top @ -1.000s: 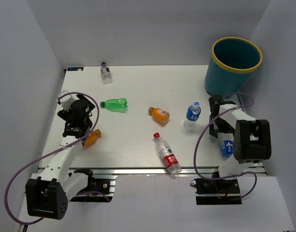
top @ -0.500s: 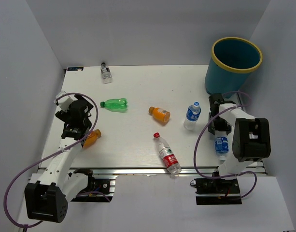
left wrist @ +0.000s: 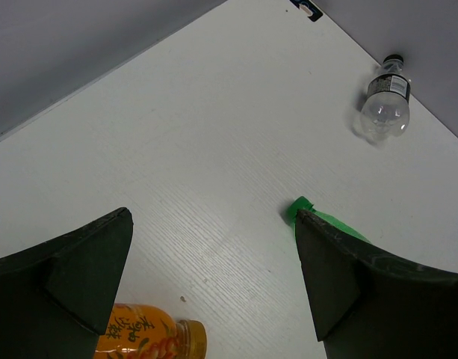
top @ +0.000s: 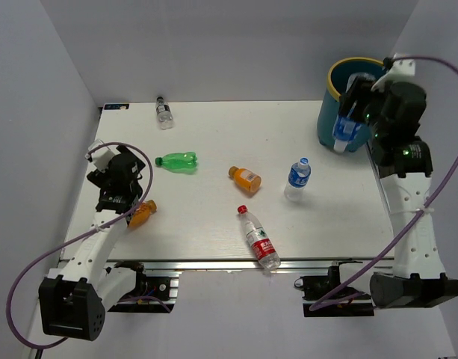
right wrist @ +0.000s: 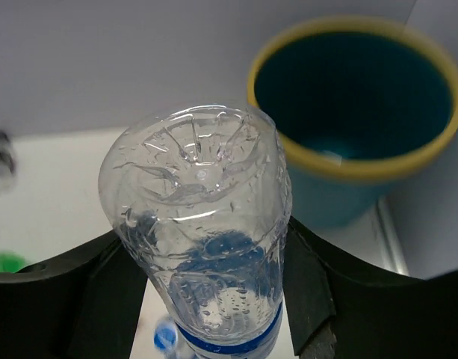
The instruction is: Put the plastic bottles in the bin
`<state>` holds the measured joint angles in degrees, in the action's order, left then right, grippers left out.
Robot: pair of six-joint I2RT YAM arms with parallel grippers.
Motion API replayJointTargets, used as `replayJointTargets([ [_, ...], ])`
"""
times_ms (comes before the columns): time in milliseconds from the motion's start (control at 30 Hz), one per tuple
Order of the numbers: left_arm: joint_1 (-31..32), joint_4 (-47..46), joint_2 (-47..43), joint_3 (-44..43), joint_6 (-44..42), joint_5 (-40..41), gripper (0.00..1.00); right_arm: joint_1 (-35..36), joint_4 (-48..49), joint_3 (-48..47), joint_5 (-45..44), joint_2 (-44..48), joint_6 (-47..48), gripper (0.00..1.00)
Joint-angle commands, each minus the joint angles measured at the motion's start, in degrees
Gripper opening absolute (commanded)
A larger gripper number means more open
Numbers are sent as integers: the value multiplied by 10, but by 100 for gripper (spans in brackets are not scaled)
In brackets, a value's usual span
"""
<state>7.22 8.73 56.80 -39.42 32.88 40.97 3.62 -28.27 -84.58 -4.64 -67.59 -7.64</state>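
My right gripper [top: 356, 120] is raised beside the teal bin [top: 329, 120] and is shut on a clear blue-labelled bottle [top: 344, 133]; in the right wrist view the bottle [right wrist: 202, 224] sits between the fingers, its base toward the camera, with the bin [right wrist: 356, 157] beyond. My left gripper [top: 118, 196] is open and raised over the table, next to an orange bottle [top: 141, 214], which also shows in the left wrist view [left wrist: 143, 338]. On the table lie a green bottle [top: 177, 161], a second orange bottle [top: 246, 178], a red-labelled bottle [top: 258, 238] and a dark-capped bottle [top: 163, 112]; another blue-labelled bottle [top: 296, 178] stands upright.
Grey walls close in the white table [top: 214, 134] on the left, back and right. The bin stands at the far right corner. The table's metal front rail [top: 229, 263] runs along the near edge. A small dark tag [top: 114, 106] lies at the far left corner.
My right arm has lifted the blue-labelled bottle from the table's near right side up to the bin's rim. My left gripper has barely moved beside the orange bottle.
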Motion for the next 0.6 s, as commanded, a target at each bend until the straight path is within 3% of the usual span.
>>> replayJointTargets([
  [0, -5, 6, 8, -25, -2, -1, 98, -1, 75, -92, -8, -63, 46, 28],
  [167, -5, 18, 27, -36, 2, 11, 98, -3, 260, -173, -142, -156, 126, 34],
  [367, -4, 51, 60, -60, 5, 34, 98, -17, 282, -348, -244, -353, 203, 40],
  [500, -5, 59, 69, -65, 10, 53, 98, -29, 222, -409, -224, -407, 186, 62],
  [533, -4, 68, 74, -67, 11, 52, 98, -29, 214, -414, -219, -409, 184, 77],
  [567, -4, 73, 75, -72, 14, 49, 98, -29, 208, -410, -210, -403, 182, 84],
])
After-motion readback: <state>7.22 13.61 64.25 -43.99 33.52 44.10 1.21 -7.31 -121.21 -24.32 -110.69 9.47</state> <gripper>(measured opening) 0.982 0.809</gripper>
